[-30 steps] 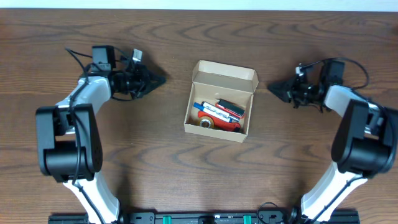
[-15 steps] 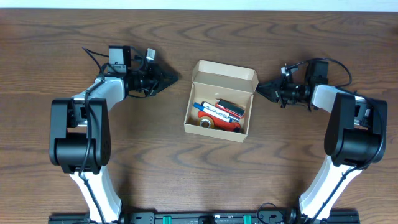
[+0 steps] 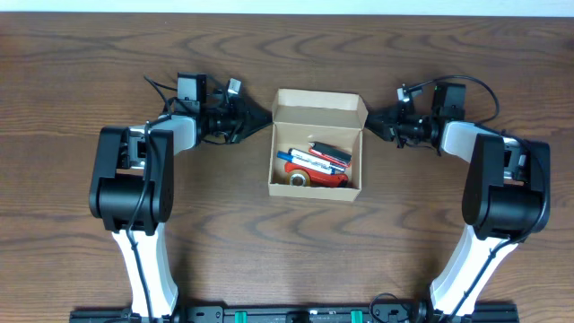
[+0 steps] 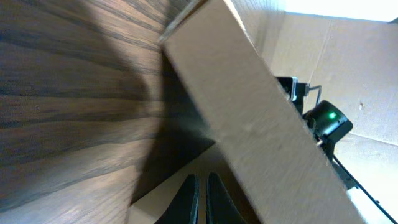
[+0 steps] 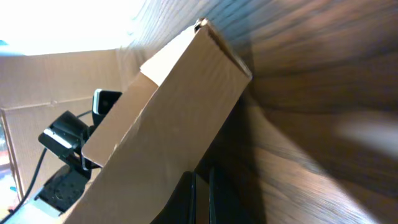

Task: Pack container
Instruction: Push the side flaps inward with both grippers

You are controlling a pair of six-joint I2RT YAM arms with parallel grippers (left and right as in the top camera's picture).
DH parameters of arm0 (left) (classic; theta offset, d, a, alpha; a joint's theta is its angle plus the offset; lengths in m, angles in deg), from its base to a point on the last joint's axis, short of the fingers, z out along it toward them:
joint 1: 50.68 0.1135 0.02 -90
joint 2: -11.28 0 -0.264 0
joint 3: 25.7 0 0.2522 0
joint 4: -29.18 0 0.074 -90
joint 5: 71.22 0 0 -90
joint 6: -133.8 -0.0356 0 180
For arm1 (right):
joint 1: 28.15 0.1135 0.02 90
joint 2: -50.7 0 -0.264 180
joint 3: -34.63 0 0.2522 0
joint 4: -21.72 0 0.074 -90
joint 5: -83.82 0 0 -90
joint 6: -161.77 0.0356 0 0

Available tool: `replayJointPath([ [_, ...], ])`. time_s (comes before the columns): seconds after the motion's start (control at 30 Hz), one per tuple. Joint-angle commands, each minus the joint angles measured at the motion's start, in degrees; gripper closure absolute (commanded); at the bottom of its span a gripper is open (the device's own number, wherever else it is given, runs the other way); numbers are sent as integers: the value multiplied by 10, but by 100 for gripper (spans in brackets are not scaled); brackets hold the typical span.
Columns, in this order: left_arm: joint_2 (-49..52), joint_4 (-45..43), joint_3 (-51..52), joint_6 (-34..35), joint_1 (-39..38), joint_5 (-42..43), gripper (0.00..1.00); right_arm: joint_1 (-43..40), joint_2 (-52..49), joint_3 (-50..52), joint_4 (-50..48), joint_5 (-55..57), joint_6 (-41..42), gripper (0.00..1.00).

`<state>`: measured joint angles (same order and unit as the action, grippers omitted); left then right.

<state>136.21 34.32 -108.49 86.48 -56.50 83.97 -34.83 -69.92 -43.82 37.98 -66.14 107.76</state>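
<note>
surface: dark wood table [image 3: 224, 224] | on it: open cardboard container [image 3: 318, 109]

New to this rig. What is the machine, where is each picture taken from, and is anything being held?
Two robot arms work at a wooden table. One picture looks down from above; the other two come from a camera on each wrist. An open cardboard box holds markers and what looks like a tape roll. The left end effector and right end effector are shut, holding nothing, their tips close to the box's far corners, one on each side.
</note>
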Motion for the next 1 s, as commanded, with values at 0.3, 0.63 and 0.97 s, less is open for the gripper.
replayJointPath([
  [0.3,3,-2,-58,11,-23,20,95,26,-7,0,-36,-33,8,99],
  [0.63,3,-2,-59,-8,-23,41,95,26,-7,0,-38,-33,-29,99],
  [0.97,2,61,-83,-82,-22,51,94,26,-7,-6,-70,-74,-37,99],
])
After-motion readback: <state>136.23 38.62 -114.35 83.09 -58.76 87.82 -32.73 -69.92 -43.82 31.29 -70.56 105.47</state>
